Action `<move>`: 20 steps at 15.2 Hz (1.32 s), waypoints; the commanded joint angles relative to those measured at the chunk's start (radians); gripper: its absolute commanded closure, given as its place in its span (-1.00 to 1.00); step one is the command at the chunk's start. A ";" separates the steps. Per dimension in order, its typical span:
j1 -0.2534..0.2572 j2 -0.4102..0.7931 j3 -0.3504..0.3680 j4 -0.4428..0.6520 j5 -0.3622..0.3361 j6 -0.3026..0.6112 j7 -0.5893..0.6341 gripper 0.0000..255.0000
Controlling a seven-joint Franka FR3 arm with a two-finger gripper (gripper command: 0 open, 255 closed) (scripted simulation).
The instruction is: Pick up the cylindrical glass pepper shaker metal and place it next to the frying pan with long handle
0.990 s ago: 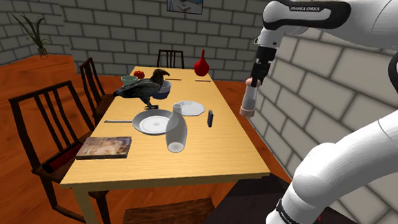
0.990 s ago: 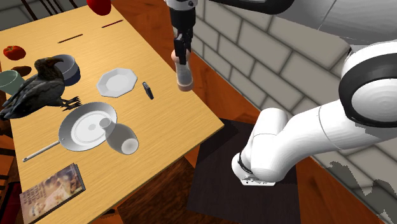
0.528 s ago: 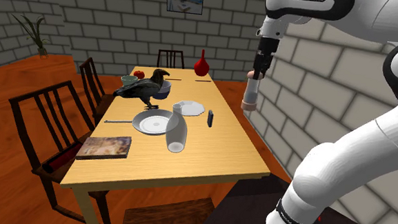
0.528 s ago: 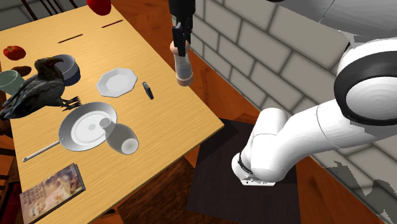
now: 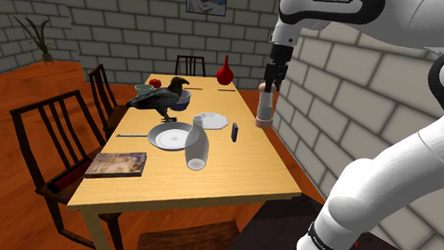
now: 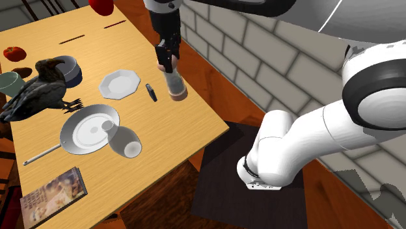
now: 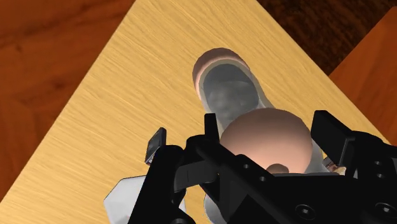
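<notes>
In your wrist view the gripper (image 7: 270, 130) hides the sides of the pepper shaker (image 7: 229, 89) where it clasps them, and covers most of the white plate (image 7: 124, 197). In the second exterior view the top edge cuts off the red vase (image 6: 101, 5) and the left edge the green bowl (image 6: 6, 83). The 1 small dark item (image 6: 151, 92) beside the plate is too small to identify.

Lighting even and diffuse, moderately bright in all three views. Tabletop (image 5: 249, 172) flatly lit; wood grain reads clearly in the wrist view. White arm (image 5: 411, 163) shades softly to grey on its undersides. Black tool (image 7: 270, 125) is a near-uniform dark mass with faint edge highlights. Pepper shaker (image 7: 229, 89) glass renders hazy grey. Outlines crisp; brick wall (image 5: 353, 88) joints stay straight to the frame edges.
</notes>
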 commanded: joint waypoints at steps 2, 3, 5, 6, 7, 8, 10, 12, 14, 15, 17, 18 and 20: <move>0.023 0.015 0.046 -0.015 0.025 0.033 0.065 1.00; 0.031 0.022 0.060 -0.020 0.033 0.046 0.086 1.00; 0.048 0.040 0.089 -0.025 0.049 0.072 0.127 1.00; 0.056 0.051 0.103 -0.027 0.057 0.085 0.146 1.00; 0.064 0.062 0.117 -0.027 0.064 0.097 0.166 1.00; 0.073 0.075 0.131 -0.025 0.071 0.110 0.186 1.00; 0.090 0.102 0.158 -0.020 0.085 0.135 0.224 1.00; 0.107 0.134 0.183 -0.009 0.097 0.160 0.261 1.00; 0.123 0.169 0.208 0.007 0.108 0.183 0.298 1.00; 0.132 0.188 0.221 0.016 0.113 0.194 0.316 1.00; 0.148 0.227 0.244 0.039 0.121 0.215 0.352 1.00; 0.156 0.248 0.256 0.052 0.124 0.225 0.370 1.00; 0.173 0.293 0.278 0.082 0.129 0.244 0.406 1.00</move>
